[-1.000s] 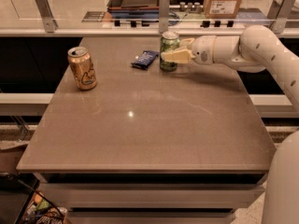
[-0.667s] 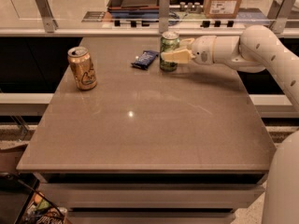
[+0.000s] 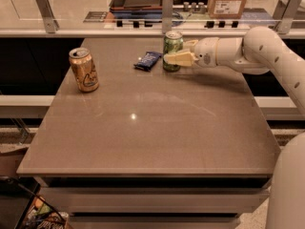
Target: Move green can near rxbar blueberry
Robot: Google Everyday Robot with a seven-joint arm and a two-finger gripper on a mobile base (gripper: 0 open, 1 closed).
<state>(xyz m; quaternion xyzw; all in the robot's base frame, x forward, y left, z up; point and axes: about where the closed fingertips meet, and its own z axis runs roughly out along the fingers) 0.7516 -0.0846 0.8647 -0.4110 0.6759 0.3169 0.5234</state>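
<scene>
The green can [image 3: 172,46] stands upright on the table [image 3: 152,128] at the back middle. The rxbar blueberry [image 3: 147,60], a flat dark blue wrapper, lies just left of the can, a small gap apart. My gripper [image 3: 175,52] reaches in from the right and is open around the green can, with one pale finger [image 3: 180,59] across the can's lower front and the other behind it. The can's base rests on or just above the tabletop.
A gold-orange can [image 3: 84,69] stands upright at the table's left side. A glass rail with metal posts [image 3: 167,6] runs along the back edge. My white arm [image 3: 267,56] spans the right side.
</scene>
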